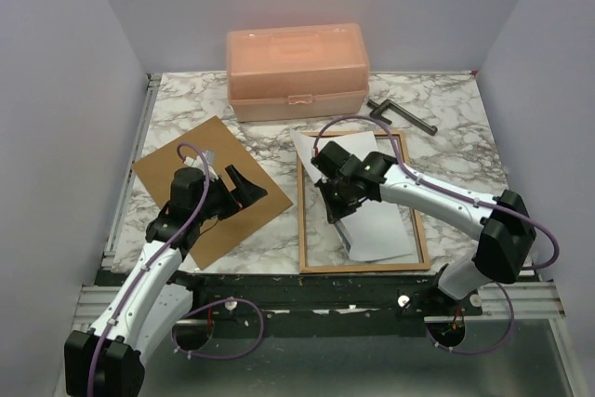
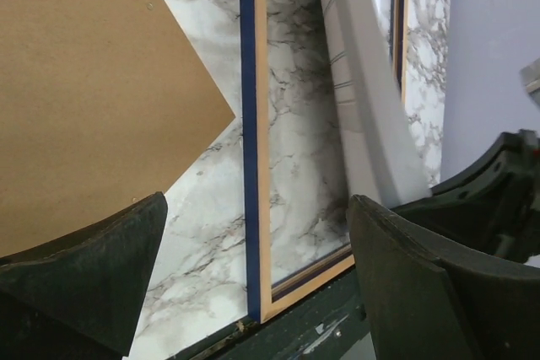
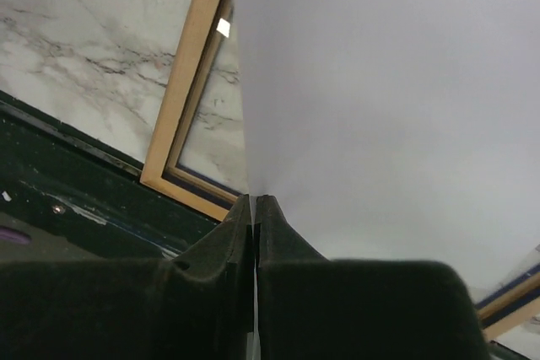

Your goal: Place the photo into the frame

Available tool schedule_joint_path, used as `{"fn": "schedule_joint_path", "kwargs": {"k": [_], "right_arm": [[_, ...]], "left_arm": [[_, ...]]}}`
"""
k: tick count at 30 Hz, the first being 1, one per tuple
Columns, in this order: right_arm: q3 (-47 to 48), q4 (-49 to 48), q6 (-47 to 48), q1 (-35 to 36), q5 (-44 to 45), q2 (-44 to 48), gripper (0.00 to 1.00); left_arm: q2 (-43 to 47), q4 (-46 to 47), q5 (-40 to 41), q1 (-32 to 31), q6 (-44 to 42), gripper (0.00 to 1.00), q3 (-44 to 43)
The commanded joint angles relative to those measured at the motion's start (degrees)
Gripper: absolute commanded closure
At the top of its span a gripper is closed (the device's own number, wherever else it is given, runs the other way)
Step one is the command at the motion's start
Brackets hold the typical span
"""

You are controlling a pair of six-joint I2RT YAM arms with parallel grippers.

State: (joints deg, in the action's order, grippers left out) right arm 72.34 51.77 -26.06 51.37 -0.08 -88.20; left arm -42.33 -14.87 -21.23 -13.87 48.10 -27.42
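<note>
The frame (image 1: pixel 303 220) lies flat right of centre with its tan wood back up; its navy side edge shows in the left wrist view (image 2: pixel 247 166). The photo (image 1: pixel 376 225) shows its plain white back and rests tilted across the frame's opening. My right gripper (image 1: pixel 335 204) is shut on the photo's left edge, and the sheet (image 3: pixel 380 107) rises straight out of the pinched jaws (image 3: pixel 254 201) above the frame's corner (image 3: pixel 181 99). My left gripper (image 1: pixel 244 188) is open and holds nothing, hovering over the brown backing board (image 1: pixel 212 188); between its fingers (image 2: pixel 93 284) I see marble and the frame's near corner.
A peach plastic box (image 1: pixel 297 72) stands at the back. A dark metal tool (image 1: pixel 402 116) lies right of it. The backing board (image 2: pixel 84 82) covers the left part of the marble table (image 1: pixel 437 99). A black rail (image 1: pixel 279 285) runs along the near edge.
</note>
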Motion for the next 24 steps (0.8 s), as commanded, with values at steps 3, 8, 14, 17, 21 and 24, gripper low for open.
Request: {"fn": "schedule_joint_path", "kwargs": {"k": [3,8,14,17,21,24], "right_arm": [[-2.55,-9.83,-5.56,3.48,-1.89,-3.27,0.93],[-3.59,-13.8,-8.23,5.63,-4.05,-5.93,0.87],[-5.44,-18.63,-9.91,6.99,-8.9,-6.1,0.49],[-6.37,-20.24,-10.96,6.98,-10.15,-5.12,0.33],[-6.42,-19.8,-12.12,7.03,-8.35,-3.59,0.21],[-6.5,-19.12,-12.17,6.61,-6.46,-1.87,0.15]], "left_arm": [[-4.23,8.59,-5.87,0.22,4.41,0.09,3.02],[-7.95,11.91,-7.48,0.07,5.75,0.09,4.76],[-12.45,17.99,-8.05,-1.95,8.23,0.11,6.36],[-15.87,20.71,-8.12,-3.7,9.41,0.14,6.46],[-19.88,24.08,-7.61,-5.95,10.59,0.18,6.38],[-22.33,24.74,-6.62,-7.4,10.55,0.2,5.94]]}}
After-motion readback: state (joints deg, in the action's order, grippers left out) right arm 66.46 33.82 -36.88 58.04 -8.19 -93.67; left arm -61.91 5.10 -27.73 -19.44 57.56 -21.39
